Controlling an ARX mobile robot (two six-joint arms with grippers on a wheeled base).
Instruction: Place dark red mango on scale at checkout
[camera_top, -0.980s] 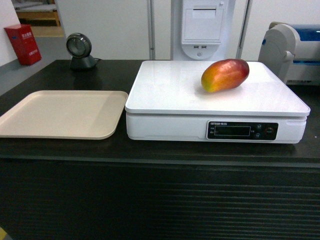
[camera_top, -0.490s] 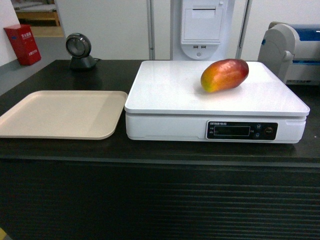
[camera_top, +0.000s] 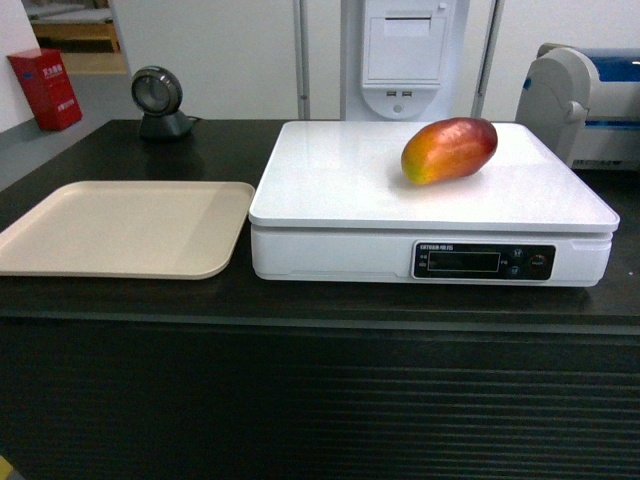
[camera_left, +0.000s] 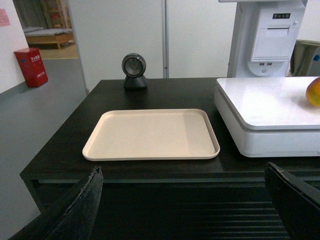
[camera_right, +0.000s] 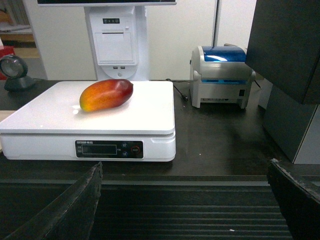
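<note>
One mango (camera_top: 449, 150) is seen lying on its side on the flat white top of the scale (camera_top: 340, 180), toward the far right part of the platform, its dark red end turned right and its orange-yellow end left. The scale is set on the black table (camera_top: 120, 300), whose front is ribbed, with its display panel (camera_top: 484, 261) facing the robot. Just beside the scale on the left, a beige tray (camera_top: 120, 225) is laid flat on the table, and a small round scanner (camera_top: 157, 100) is stood behind it. A white and blue printer (camera_right: 222, 75) is placed to the right of the scale. The left end effector (camera_left: 182, 207) and the right end effector (camera_right: 185, 205) are both held spread wide, apart from everything, with only the dark fingertips (camera_left: 80, 210) shown at the lower corners of the wrist views.
</note>
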